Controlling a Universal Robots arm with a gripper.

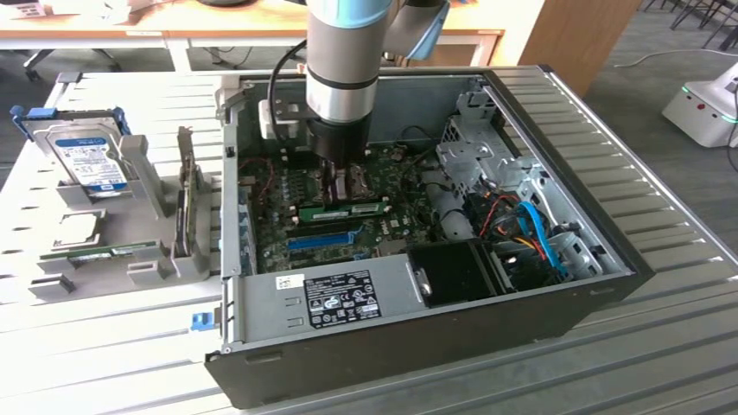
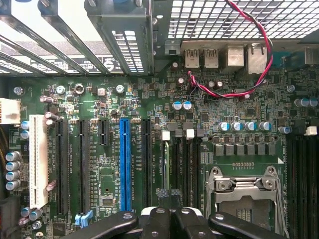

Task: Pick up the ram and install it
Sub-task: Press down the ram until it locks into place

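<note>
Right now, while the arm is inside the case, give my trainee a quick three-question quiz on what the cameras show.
1. True or false: the hard drive stands outside the computer case.
2. The gripper hangs over: A) the motherboard B) the grey tray C) the fan.
3. What colour is the long slot running parallel to the ram?
Key: 1 true; 2 A; 3 blue.

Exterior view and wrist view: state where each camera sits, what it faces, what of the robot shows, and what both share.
Exterior view: off the arm, raised, looking down into the open computer case on a slatted table; the arm reaches down into the case.
Wrist view: on the wrist, facing straight at the motherboard; the shut gripper shows.
Shared: the motherboard and its blue slot.
</note>
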